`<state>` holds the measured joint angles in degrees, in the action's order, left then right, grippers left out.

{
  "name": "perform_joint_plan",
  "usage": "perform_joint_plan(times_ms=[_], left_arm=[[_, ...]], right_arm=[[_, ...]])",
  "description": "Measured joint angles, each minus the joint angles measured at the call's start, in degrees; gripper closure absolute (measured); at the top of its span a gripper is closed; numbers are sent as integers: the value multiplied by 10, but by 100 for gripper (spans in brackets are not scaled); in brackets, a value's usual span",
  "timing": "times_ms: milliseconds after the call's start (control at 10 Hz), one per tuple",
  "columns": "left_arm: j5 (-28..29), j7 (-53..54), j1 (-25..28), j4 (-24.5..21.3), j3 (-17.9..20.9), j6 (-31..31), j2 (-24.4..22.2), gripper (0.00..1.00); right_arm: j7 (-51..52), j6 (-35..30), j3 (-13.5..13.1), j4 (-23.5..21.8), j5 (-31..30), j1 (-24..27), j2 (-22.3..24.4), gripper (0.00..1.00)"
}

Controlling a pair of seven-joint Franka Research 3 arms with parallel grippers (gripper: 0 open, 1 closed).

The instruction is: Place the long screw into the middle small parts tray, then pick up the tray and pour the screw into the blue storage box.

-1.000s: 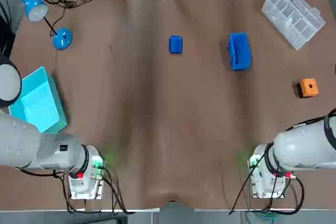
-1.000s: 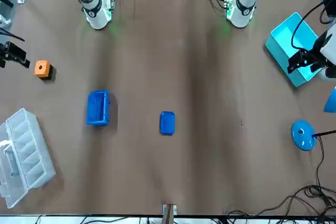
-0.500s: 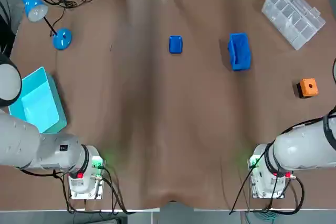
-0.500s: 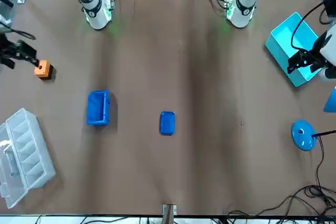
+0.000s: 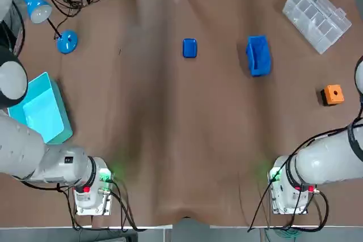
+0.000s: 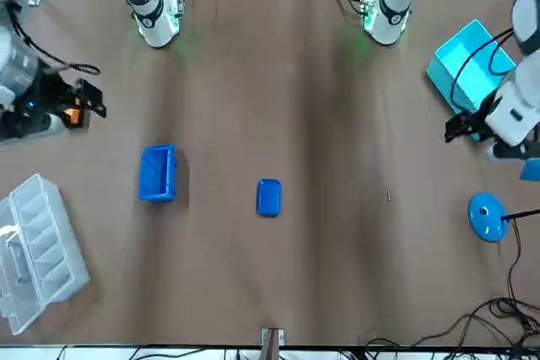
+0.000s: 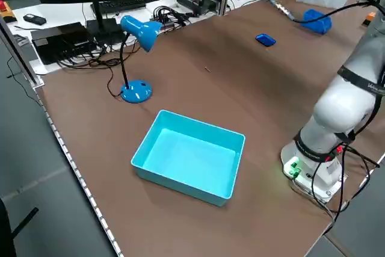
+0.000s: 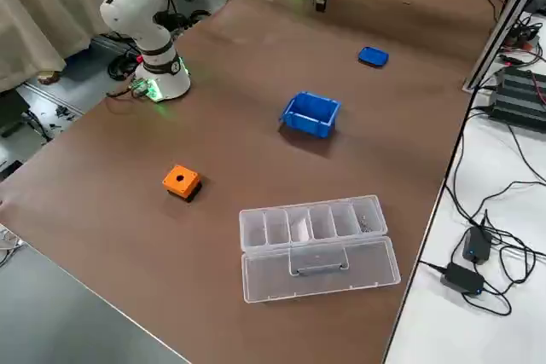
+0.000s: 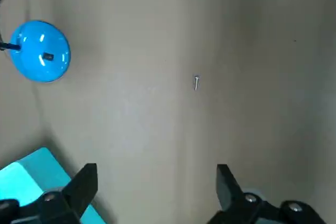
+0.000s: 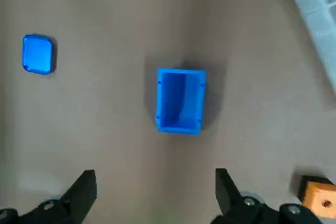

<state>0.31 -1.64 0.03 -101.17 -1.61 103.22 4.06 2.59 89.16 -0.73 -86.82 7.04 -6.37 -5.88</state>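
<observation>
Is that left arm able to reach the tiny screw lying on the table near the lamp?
Probably yes. The screw lies alone on bare table, nothing crowding it, and the left gripper hangs open above that area.

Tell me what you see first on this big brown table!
The bright turquoise bin at the robot's left grabs the eye first, with a blue lamp beyond it. Toward the far side sit a small blue tray and a blue box; a clear case fills the far right corner. The left claw and right claw hang open at the sides.
</observation>
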Motion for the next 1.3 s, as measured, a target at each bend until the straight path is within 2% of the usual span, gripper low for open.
perform_joint_plan(times_ms=[300,700,900,1100,1300], left_arm=[[0,-1,-1,-15,-20,46,46,0],[0,-12,-2,-19,-37,129,129,0],[0,-45,-4,-23,-48,171,159,0],[0,-54,-6,-58,-49,234,178,1],[0,-54,-4,-98,-49,294,187,2]], right_arm=[[-1,72,1,-46,37,-27,-19,1],[-52,138,2,-51,49,-87,-66,3],[-61,186,2,-69,69,-104,-83,4],[-61,243,2,-104,96,-109,-92,4],[-61,251,2,-109,98,-115,-96,4]])
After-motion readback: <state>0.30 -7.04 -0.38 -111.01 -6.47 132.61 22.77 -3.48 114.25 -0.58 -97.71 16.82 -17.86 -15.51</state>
